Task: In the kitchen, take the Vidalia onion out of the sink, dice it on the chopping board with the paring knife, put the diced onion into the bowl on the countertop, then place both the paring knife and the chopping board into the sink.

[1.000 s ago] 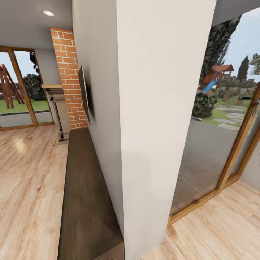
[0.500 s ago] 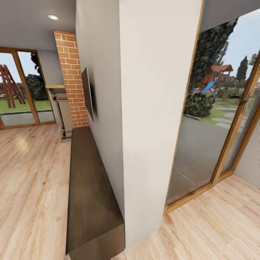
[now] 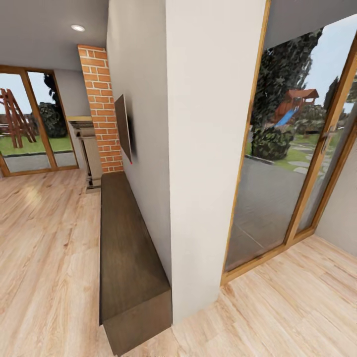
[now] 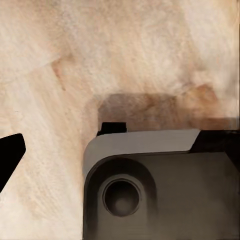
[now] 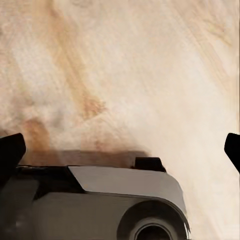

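The onion, sink, chopping board, paring knife, bowl and countertop are out of view; I am in a room with a wood floor, on my way. My left gripper (image 4: 120, 145) hangs over pale floor planks, with one dark fingertip (image 4: 10, 155) at the picture's edge, so it stands open and holds nothing. My right gripper (image 5: 120, 150) is open too, its two dark fingertips (image 5: 10, 155) far apart at opposite edges with bare floor between them. Part of my own grey base (image 4: 150, 190) lies below both grippers.
A white wall end (image 3: 208, 148) stands straight ahead. A long dark brown low cabinet (image 3: 129, 258) runs along its left side under a wall-mounted screen (image 3: 124, 126), with a brick column (image 3: 101, 109) behind. Glass doors (image 3: 277, 173) are at right, and wood floor (image 3: 44, 248) is at left.
The whole head view has shifted, so the camera has moved: the wall end and cabinet now sit farther off, with more floor showing in front of the cabinet's near end.
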You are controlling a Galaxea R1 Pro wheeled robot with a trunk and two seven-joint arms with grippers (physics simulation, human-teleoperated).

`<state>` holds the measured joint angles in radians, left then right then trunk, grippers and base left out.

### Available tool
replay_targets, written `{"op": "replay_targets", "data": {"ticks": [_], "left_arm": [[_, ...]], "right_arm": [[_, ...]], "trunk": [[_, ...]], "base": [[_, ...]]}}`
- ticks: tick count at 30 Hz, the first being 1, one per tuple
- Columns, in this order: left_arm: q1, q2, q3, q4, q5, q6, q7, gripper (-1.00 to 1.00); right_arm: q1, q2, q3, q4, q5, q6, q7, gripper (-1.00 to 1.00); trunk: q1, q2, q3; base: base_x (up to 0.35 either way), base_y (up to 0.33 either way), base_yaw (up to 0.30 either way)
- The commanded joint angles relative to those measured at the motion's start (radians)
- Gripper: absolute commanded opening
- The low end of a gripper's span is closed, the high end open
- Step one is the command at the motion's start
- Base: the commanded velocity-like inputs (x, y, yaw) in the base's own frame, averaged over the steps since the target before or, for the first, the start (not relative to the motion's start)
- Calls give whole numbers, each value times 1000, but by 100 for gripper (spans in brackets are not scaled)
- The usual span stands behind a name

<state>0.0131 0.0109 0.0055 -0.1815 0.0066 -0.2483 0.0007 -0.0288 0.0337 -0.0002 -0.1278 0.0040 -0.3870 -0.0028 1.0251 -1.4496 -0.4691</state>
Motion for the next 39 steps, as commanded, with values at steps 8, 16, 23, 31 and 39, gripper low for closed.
{"op": "replay_targets", "data": {"ticks": [8,16,23,31,39], "left_arm": [[1,-4,2,-257,0,-184,5,100],[1,16,0,-293,1,-194,5,100],[1,20,-1,-253,1,-195,5,100],[1,17,-3,-247,1,-195,5,100],[1,14,-6,-247,0,-195,4,100]], "right_arm": [[0,-18,-1,-270,4,-55,-43,100],[0,-21,4,-324,5,-79,-77,100],[0,-21,5,-323,5,-100,-82,100],[0,-22,5,-322,5,-101,-83,100],[0,-22,5,-322,5,-101,-83,100]], "trunk": [[0,0,-1],[0,0,-1],[0,0,-1],[0,0,2],[0,0,8]], "base": [[-5,0,0],[0,0,0],[0,0,0],[0,0,-120],[0,0,-266]]}}
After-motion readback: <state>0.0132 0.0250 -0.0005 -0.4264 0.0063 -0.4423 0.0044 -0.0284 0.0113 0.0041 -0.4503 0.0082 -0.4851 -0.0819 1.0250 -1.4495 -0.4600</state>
